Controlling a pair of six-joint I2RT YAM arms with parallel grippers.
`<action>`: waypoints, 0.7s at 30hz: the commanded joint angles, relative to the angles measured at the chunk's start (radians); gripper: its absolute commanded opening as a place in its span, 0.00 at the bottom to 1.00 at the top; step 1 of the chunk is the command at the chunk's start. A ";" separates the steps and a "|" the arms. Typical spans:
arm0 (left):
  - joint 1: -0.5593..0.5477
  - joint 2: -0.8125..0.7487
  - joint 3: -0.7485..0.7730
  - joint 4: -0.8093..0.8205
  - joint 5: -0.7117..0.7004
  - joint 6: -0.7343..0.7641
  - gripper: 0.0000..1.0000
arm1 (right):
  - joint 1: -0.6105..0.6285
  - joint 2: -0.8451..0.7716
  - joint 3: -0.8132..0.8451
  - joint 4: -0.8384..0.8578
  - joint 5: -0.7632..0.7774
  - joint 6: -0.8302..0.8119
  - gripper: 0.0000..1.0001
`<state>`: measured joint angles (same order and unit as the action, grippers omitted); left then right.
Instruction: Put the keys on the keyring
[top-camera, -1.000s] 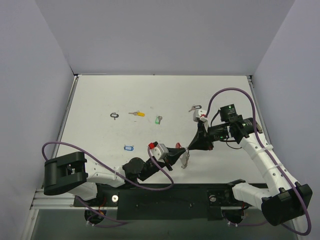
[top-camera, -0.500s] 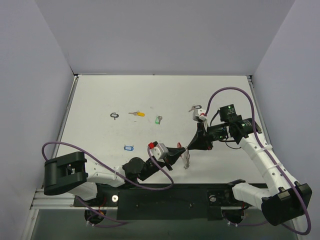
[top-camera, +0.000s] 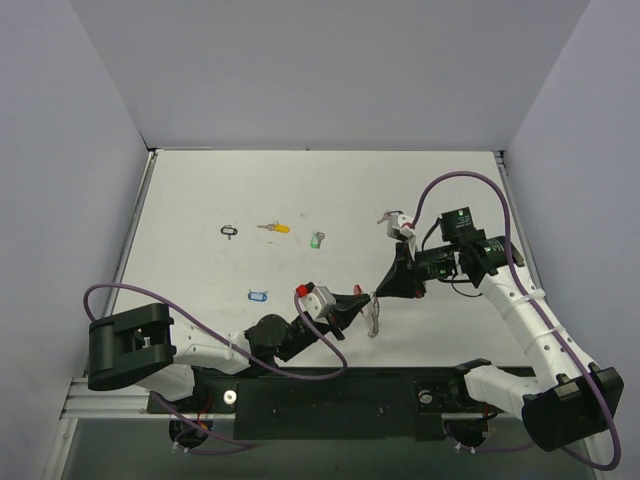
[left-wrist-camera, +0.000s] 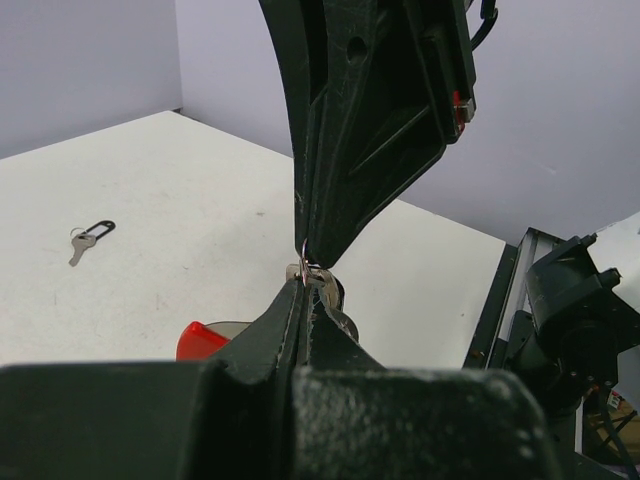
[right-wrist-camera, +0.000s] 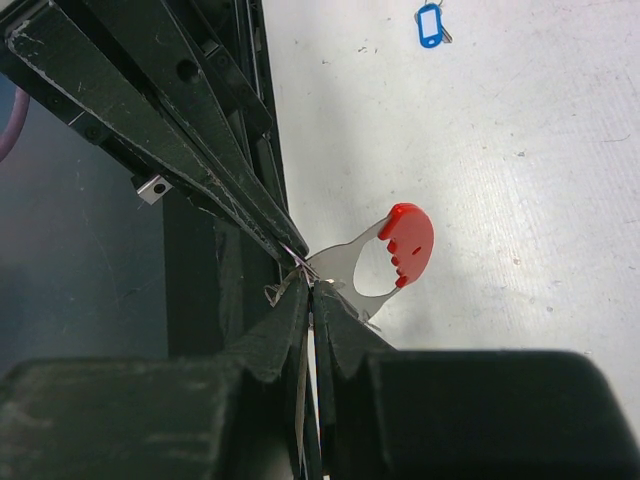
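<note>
The keyring hangs between my two grippers well above the table near its front: a silver plate with a red plastic end (right-wrist-camera: 408, 243) and a thin wire ring (left-wrist-camera: 304, 262). My left gripper (left-wrist-camera: 305, 283) is shut on the ring from below. My right gripper (right-wrist-camera: 312, 290) is shut on the same ring, tip to tip with the left. In the top view they meet at the keyring (top-camera: 373, 320). Loose keys lie on the table: black-tagged (top-camera: 230, 231), yellow (top-camera: 273, 228), green (top-camera: 317, 240), blue (top-camera: 259, 296) and another black-tagged (top-camera: 388, 216).
The table (top-camera: 200, 190) is white, with purple-grey walls on three sides. A black rail with the arm bases runs along the near edge (top-camera: 330, 395). The right arm's purple cable (top-camera: 470, 182) loops above its wrist.
The right wrist has shifted slightly toward the far side. Both grippers stay pinched on the ring in the same place.
</note>
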<state>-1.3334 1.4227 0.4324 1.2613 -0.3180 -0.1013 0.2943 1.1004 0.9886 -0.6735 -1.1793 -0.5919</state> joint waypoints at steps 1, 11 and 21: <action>-0.003 -0.024 0.000 0.082 0.019 -0.014 0.00 | -0.012 0.003 -0.013 0.035 -0.039 0.010 0.00; -0.003 -0.033 -0.018 0.139 0.037 -0.003 0.00 | -0.012 0.006 -0.036 0.101 -0.028 0.081 0.00; 0.000 -0.051 -0.029 0.162 0.039 0.017 0.00 | -0.011 0.010 -0.057 0.172 -0.026 0.155 0.00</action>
<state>-1.3334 1.4097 0.4023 1.2652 -0.2989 -0.0925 0.2886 1.1042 0.9424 -0.5514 -1.1835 -0.4732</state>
